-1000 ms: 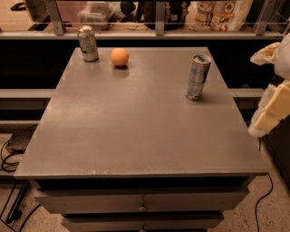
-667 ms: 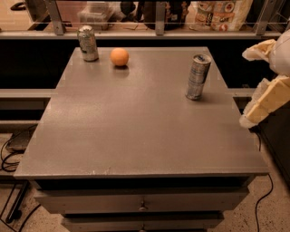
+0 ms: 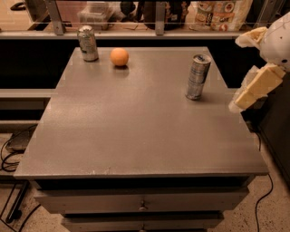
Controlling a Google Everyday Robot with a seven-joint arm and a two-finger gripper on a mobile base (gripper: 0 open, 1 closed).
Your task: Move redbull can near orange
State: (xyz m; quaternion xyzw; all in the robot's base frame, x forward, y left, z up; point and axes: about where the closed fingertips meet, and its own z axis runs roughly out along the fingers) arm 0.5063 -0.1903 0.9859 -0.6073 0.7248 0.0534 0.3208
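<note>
Camera view, the only one I have. The counter (image 3: 136, 140) is grey, flat-topped, with drawer fronts (image 3: 142, 204) below its near edge.

The redbull can (image 3: 198, 77) stands upright on the right part of the counter, close to the right edge and toward the back. Nothing touches it.

The orange (image 3: 119, 57) sits at the back of the counter, left of centre, well apart from the redbull can. Just to its left stands a second can (image 3: 88, 43), shorter and wider, near the back left corner; I see a small gap between the two.

The claw (image 3: 236, 73) hangs off the right side of the counter, level with the redbull can and to its right, not touching it. Its two cream fingers (image 3: 258, 86) are spread wide, one high and one low, and I see nothing gripped between them.

Behind the counter runs a rail with packages (image 3: 222, 13) beyond it. Cables (image 3: 9, 149) lie on the floor at left, and one cable (image 3: 267, 190) trails down at right.
</note>
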